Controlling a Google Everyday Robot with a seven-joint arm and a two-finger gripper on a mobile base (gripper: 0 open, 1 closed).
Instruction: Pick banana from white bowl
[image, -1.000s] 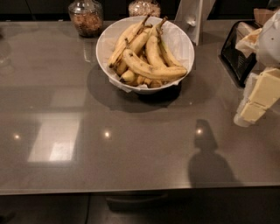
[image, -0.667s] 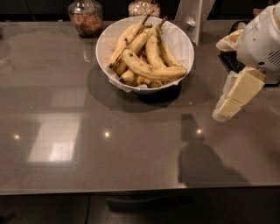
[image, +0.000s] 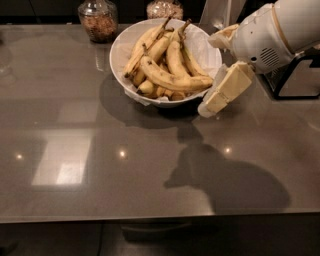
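Note:
The white bowl (image: 118, 46) stands at the back middle of the grey table and holds several bananas. The long curved banana (image: 170, 80) lies across the front of the pile, dark stem to the left and tip at the right rim. My gripper (image: 210, 75) hangs just right of the bowl, at its right rim. It is open and empty. One cream finger (image: 225, 90) slants down above the table beside the bowl, and the other finger (image: 221, 37) sits by the upper right rim. The banana's tip lies close to the lower finger.
Two glass jars with brownish contents stand behind the bowl, one at the left (image: 98, 20) and one at the middle (image: 164, 7). A black frame-like object (image: 295, 80) sits at the right, behind my arm. A pale upright object (image: 219, 12) stands behind the bowl.
My gripper has moved left from the table's right edge to the bowl's right rim. The bowl and bananas have not moved.

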